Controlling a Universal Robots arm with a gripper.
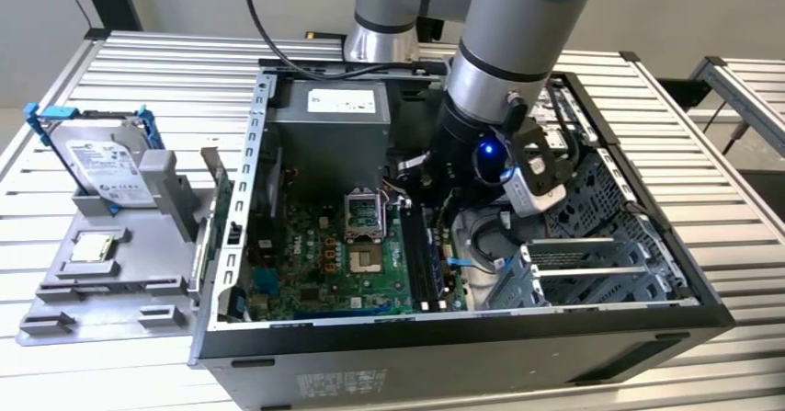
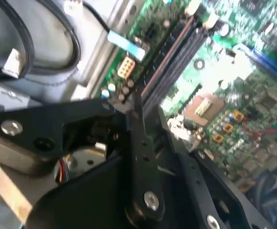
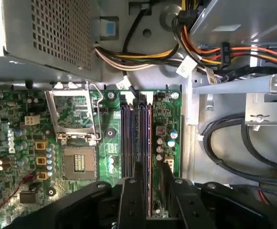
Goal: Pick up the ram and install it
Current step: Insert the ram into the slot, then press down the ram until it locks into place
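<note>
Exterior view, from its left: the hard drive (image 1: pixel 108 158) stood on the grey holder (image 1: pixel 110 273) on the counter (image 1: pixel 736 236), a small square chip (image 1: pixel 96 247) lay below it. The open computer case (image 1: pixel 454 337) sat mid-frame with the arm reaching inside. In the first wrist view the hand (image 3: pixel 148 191) hung right over the memory slots (image 3: pixel 137 138) beside the empty processor socket (image 3: pixel 79 164). A thin edge between the fingers (image 3: pixel 131 200) looked like the ram (image 3: pixel 149 193) — not clamped, I judged, though not certainly. To seat it well: stick square to the slot, end latches open, pressure straight down and even.
</note>
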